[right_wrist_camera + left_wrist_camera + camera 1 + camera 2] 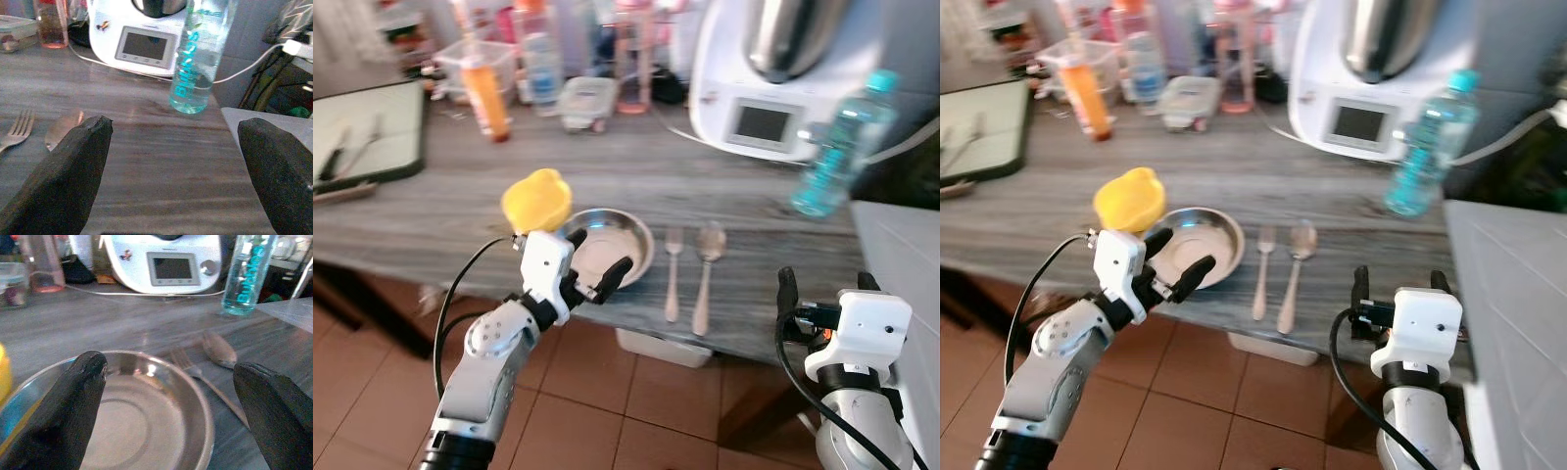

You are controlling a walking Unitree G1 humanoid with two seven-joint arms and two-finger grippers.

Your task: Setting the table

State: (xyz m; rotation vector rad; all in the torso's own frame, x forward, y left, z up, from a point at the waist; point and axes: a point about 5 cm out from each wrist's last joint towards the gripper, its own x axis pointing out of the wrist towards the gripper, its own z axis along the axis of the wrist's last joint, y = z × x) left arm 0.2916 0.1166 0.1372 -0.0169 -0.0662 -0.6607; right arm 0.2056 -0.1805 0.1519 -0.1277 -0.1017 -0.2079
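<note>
Left eye view: we see the left gripper (pixel 597 264) raised at the near edge of the grey wood-grain table (pixel 607 176), its two black fingers spread wide and holding nothing, poised over the near rim of the one shallow round steel bowl (pixel 626 240). Just beside the bowl on its left sits one yellow rounded cup-like object (pixel 537 200); on its right lie one steel fork (pixel 673 269) and one steel spoon (pixel 708 264), side by side and close together, handles toward us. The right gripper (pixel 827 284) stands at the table's near right corner, apart from the cutlery. Right eye view: we count, farther back, one clear blue-capped plastic water bottle (pixel 1422 145) upright beside one white kitchen machine with a small screen (pixel 1361 88); the right gripper's fingers are parted and empty. An orange bottle (pixel 1087 98) stands at the far left. Left wrist view: we look between two widely separated black fingers (pixel 73 401) straight into the bowl, with neither finger clearly touching its rim; fork and spoon lie beyond it. Right wrist view: we see the two fingers (pixel 68 176) wide apart above bare tabletop, gripping nothing, with the water bottle ahead between them and the fork and spoon off to one side.
</note>
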